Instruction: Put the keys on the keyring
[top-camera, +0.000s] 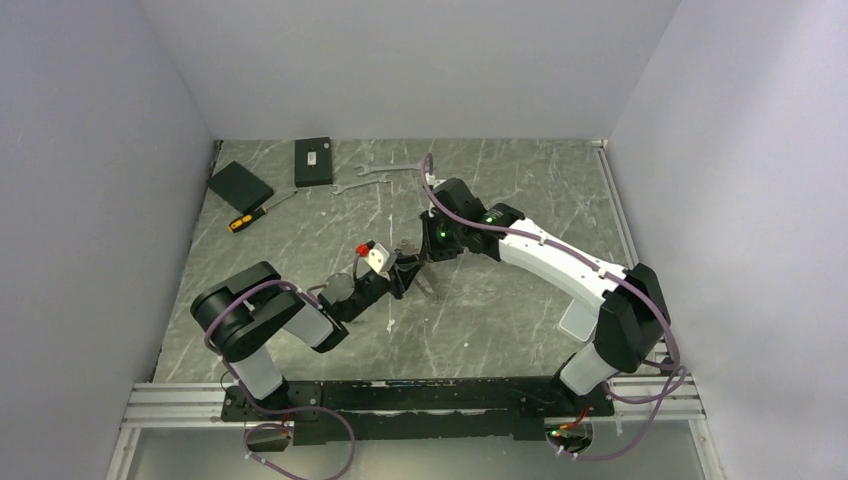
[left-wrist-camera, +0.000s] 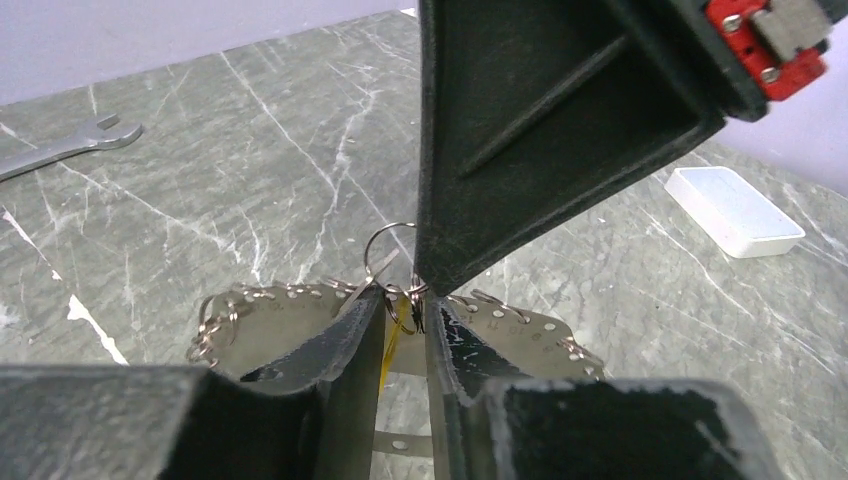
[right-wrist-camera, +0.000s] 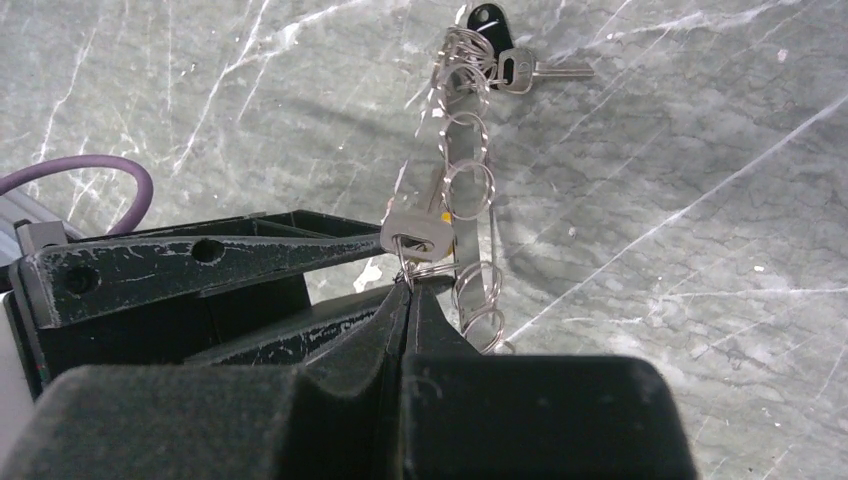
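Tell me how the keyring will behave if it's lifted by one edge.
The keyring looks like a thin metal band, so it probably keeps its shape. The small rings along its rim would likely swing and snag. The keys already at one end may tilt it.

On my overhead feed the grey marble-patterned table (top-camera: 520, 200) carries a flat black box (top-camera: 240, 184) at the far left. A second black box with a pale label (top-camera: 313, 161) sits just to its right, and a screwdriver with an orange-and-black handle (top-camera: 252, 214) lies just in front of the two. A long silver wrench (top-camera: 392, 170) lies near the back wall with a shorter wrench (top-camera: 348, 188) just in front of its left end. I also see a white tray (left-wrist-camera: 735, 210) lying flat on the table's right side, and plain pale walls (top-camera: 100, 150) on three sides.
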